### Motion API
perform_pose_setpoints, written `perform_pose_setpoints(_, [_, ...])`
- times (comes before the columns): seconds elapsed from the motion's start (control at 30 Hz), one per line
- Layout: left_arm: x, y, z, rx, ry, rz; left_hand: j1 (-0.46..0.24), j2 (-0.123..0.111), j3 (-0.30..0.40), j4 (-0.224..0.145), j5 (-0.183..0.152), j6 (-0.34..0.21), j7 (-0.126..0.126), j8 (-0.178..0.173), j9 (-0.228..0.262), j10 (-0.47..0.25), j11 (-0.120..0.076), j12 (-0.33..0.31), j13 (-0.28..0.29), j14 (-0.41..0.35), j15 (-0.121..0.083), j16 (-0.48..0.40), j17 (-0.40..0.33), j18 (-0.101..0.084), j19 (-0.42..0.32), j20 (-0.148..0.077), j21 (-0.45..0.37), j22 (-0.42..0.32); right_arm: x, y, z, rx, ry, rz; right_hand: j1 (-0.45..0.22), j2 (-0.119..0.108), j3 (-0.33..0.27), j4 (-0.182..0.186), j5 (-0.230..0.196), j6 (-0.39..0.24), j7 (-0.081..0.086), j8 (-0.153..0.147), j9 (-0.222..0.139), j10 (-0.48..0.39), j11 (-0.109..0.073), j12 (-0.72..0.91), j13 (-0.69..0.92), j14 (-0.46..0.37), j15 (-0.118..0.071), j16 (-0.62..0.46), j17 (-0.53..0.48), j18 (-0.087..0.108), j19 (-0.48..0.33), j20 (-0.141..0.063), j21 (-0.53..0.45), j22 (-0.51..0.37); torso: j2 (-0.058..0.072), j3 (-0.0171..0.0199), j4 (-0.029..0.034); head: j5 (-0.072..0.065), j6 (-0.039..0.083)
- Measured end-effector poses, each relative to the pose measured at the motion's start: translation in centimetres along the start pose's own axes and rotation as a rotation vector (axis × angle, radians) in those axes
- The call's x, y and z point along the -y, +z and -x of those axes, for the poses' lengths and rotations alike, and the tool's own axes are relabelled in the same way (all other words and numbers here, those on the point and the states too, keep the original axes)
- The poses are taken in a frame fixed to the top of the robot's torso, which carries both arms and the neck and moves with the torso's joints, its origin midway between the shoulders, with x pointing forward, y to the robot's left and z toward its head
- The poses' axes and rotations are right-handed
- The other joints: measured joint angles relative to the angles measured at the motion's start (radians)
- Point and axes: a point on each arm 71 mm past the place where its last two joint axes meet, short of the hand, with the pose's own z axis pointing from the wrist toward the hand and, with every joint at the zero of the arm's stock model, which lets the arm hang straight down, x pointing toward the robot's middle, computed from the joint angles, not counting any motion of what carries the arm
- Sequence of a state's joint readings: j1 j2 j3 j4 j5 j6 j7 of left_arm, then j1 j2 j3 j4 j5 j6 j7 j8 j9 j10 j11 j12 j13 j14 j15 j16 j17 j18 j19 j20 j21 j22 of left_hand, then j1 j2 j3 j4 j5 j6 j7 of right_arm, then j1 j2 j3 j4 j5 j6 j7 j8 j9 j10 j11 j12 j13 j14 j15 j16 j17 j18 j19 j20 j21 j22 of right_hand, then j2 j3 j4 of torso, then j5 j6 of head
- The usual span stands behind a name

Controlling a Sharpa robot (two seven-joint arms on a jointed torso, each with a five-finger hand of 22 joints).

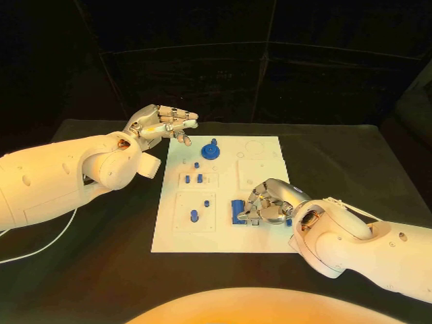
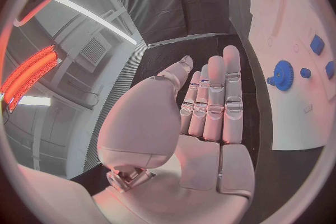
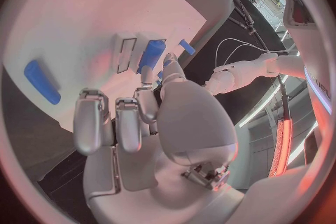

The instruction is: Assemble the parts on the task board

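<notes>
The white task board (image 1: 260,152) lies mid-table. A blue gear (image 1: 212,150) stands near its far edge, and several small blue parts (image 1: 194,179) sit down its left half. At the board's near right my right hand (image 1: 271,204) is curled over a blue block (image 1: 237,212). In the right wrist view my right hand (image 3: 161,117) holds nothing, and this block (image 3: 152,55) lies on the board (image 3: 91,22). My left hand (image 1: 163,124) hovers by the board's far left corner. Its fingers (image 2: 213,106) are straight and hold nothing, with the gear (image 2: 283,75) to the right of them.
Another blue bar (image 3: 42,81) lies flat on the board beside my right hand. A white cable (image 1: 31,251) runs across the black table (image 1: 99,270) under my left arm. Dark table surface surrounds the board on all sides.
</notes>
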State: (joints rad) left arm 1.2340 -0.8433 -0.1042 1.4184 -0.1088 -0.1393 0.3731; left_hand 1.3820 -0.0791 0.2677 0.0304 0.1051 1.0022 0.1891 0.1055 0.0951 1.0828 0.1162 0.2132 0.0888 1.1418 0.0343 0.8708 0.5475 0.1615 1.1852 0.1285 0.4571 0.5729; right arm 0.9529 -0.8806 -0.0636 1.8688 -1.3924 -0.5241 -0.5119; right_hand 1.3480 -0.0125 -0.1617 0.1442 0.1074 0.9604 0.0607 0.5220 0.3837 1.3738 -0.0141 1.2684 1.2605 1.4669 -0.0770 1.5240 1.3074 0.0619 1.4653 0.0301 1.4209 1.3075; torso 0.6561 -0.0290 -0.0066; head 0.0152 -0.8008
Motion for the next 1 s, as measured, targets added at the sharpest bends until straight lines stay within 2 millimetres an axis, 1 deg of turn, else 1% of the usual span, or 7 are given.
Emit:
perform_pose_setpoints(0.1, [0.0,0.0,0.0,0.000,0.000,0.000,0.000,0.000,0.000,0.000,0.000,0.000,0.000,0.000,0.000,0.000,0.000,0.000,0.000,0.000,0.000,0.000,0.000,0.000,0.000,0.000,0.000,0.000,0.1,0.0,0.1,0.005,-0.006,0.000,0.004,0.004,-0.001,-0.002,0.005,-0.006,0.006,0.000,-0.001,0.000,0.000,0.000,0.000,0.000,0.000,0.000,0.000,0.000,0.000,0.000,0.000,0.000,0.000,-0.0002,0.0002,0.000,0.000])
perform_pose_setpoints(0.17, [0.0,0.0,0.0,0.000,0.000,0.000,0.000,0.000,0.000,0.000,0.000,0.000,0.000,0.000,0.000,0.000,0.000,0.000,0.000,0.000,0.000,0.000,0.000,0.000,0.000,0.000,0.000,0.000,0.3,0.0,0.2,0.010,-0.009,-0.002,0.004,0.004,-0.002,-0.003,0.028,-0.020,0.010,-0.011,-0.006,0.004,0.004,-0.004,0.000,0.000,0.000,0.000,0.000,0.000,0.000,0.000,0.000,0.000,0.000,-0.0002,0.0002,0.001,-0.001])
perform_pose_setpoints(0.27, [0.0,0.0,0.0,0.001,0.000,0.000,0.000,0.000,0.000,0.000,0.000,0.000,0.000,0.000,0.000,0.000,0.000,0.000,0.000,0.000,0.000,0.000,0.000,0.000,0.000,0.000,0.000,0.000,0.9,-0.5,0.7,0.020,-0.009,-0.007,-0.014,0.021,-0.011,0.006,0.064,-0.036,0.018,-0.031,-0.016,0.007,0.007,-0.004,0.000,0.000,0.000,0.000,0.000,0.000,0.000,0.000,0.000,0.000,0.000,-0.0002,-0.0007,0.000,-0.001])
perform_pose_setpoints(0.57, [0.0,-0.1,0.2,0.005,0.002,0.001,0.005,0.005,0.000,0.000,0.000,0.000,0.000,0.000,0.000,-0.004,0.004,0.007,0.001,0.000,0.000,0.000,0.000,0.000,0.000,0.000,-0.004,-0.002,4.1,-2.9,3.5,0.067,0.006,-0.041,-0.036,0.030,-0.022,0.017,0.105,-0.072,0.043,-0.110,-0.054,0.007,0.029,-0.008,0.004,0.000,0.015,0.004,0.000,0.000,0.001,0.008,0.000,0.000,-0.003,-0.0002,-0.0039,-0.022,0.002])
perform_pose_setpoints(0.7, [0.0,-0.1,0.3,0.005,0.002,0.001,0.005,0.005,0.000,0.000,0.000,0.000,0.000,0.000,0.000,-0.004,0.004,0.007,0.001,0.000,0.000,0.000,-0.001,0.000,0.000,0.000,-0.004,-0.002,5.6,-3.7,4.5,0.084,0.004,-0.068,-0.036,0.030,-0.023,0.017,0.137,-0.074,0.044,-0.134,-0.069,0.004,0.032,-0.008,0.004,0.000,0.022,0.004,0.000,0.000,0.000,0.015,0.004,0.000,-0.003,-0.0007,-0.0046,-0.035,0.005])
perform_pose_setpoints(0.87, [0.0,0.0,0.2,0.005,0.002,0.001,0.005,0.005,0.000,0.000,0.000,0.000,0.000,0.000,0.000,-0.004,0.004,0.007,0.001,0.000,0.000,0.000,-0.001,0.000,0.000,0.000,-0.004,-0.002,6.6,-4.1,5.1,0.094,-0.012,-0.088,-0.036,0.030,-0.025,0.019,0.164,-0.058,0.042,-0.143,-0.077,0.004,0.032,-0.008,0.007,0.000,0.022,0.004,0.000,0.000,0.000,0.015,0.004,0.000,-0.003,-0.0002,-0.0069,-0.047,0.008])
perform_pose_setpoints(1.0, [0.0,0.0,0.2,0.005,0.002,0.001,0.005,0.005,0.000,0.000,0.000,0.000,0.000,0.000,0.000,-0.004,0.004,0.007,0.001,0.000,0.000,0.000,-0.001,0.000,0.000,0.000,-0.004,-0.002,7.4,-3.9,5.3,0.091,-0.036,-0.114,-0.036,0.030,-0.032,0.021,0.166,-0.055,0.045,-0.143,-0.079,0.004,0.032,-0.008,0.006,0.000,0.022,0.004,0.000,0.000,0.000,0.015,0.004,0.000,-0.002,0.0003,-0.0061,-0.054,0.009])
